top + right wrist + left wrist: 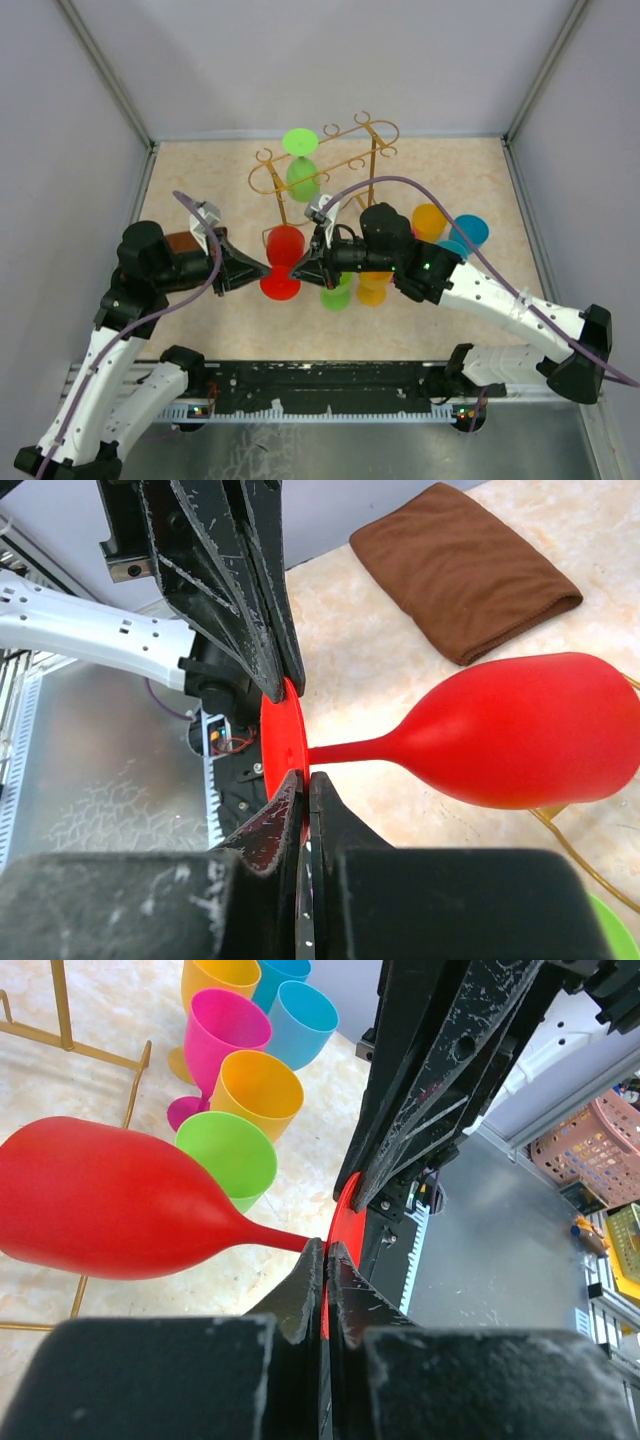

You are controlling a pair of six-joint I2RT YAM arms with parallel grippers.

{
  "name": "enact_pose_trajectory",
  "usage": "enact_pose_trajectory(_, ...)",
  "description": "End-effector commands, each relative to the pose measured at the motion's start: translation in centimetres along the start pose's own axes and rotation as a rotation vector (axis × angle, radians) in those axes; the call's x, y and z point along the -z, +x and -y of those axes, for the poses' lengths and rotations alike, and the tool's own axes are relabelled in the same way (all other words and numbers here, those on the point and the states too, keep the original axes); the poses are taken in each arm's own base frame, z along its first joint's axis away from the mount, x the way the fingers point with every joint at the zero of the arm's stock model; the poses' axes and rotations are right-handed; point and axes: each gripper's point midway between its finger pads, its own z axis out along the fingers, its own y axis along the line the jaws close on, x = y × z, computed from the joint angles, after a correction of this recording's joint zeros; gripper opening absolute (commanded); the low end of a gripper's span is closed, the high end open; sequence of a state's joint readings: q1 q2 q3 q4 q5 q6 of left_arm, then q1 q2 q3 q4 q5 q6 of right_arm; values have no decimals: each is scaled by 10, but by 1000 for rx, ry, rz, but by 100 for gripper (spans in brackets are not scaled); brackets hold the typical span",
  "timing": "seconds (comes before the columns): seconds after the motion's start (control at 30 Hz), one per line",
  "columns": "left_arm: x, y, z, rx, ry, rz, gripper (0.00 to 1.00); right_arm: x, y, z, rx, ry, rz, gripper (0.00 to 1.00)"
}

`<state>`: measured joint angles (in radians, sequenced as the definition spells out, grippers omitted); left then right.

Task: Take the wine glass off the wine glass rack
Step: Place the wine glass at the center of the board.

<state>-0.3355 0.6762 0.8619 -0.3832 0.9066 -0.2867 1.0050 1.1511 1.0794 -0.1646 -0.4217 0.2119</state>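
**Inspector:** Wine glass [284, 246], the red one: position and hold?

**Assessor:** It lies on its side above the counter [200, 170], at the near end of the wine glass rack [373, 170]. Its stem axis runs near to far, with the foot towards the arm bases and the bowl towards the rack. The left gripper [262, 273] is clamped on the left edge of the foot. The right gripper [297, 270] is clamped on the opposite edge. Both hold the wine glass, and neither is nearer.

**Inspector:** Clear of the rails?

**Assessor:** It appears so, but gold wire shows near the bowl in both wrist views and I cannot confirm a gap. In my judgement, withdrawal should run along the stem axis towards the bases, away from the green glass [301, 178] hanging on the rack.
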Motion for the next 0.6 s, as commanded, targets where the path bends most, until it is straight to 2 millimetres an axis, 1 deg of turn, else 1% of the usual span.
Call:
enact_pose_trajectory(0.0, -1, 0, -2, -41, 0, 31, 3, 8, -31, -26, 53, -99, 96, 0)
enact_pose_trajectory(0.07, -1, 1, 0, -38, 20, 44, 6, 10, -33, -29, 60, -114, 109, 0)
enact_pose_trajectory(0.1, -1, 1, 2, -42, 29, 49, 9, 11, -34, -31, 63, -120, 116, 0)
enact_pose_trajectory(0.2, 0, 3, 5, -58, 46, 59, 27, 14, -36, -32, 70, -123, 134, 0)
enact_pose_trajectory(0.33, 0, 16, 7, -46, 84, 28, 44, 18, -38, -29, 74, -92, 148, 0)
enact_pose_trajectory(0.4, 0, 21, 12, -33, 129, 12, 48, 21, -39, -28, 85, -83, 159, 0)
enact_pose_trajectory(0.57, -3, 25, 18, -47, 205, 31, 50, 26, -43, -25, 109, -57, 200, 0)
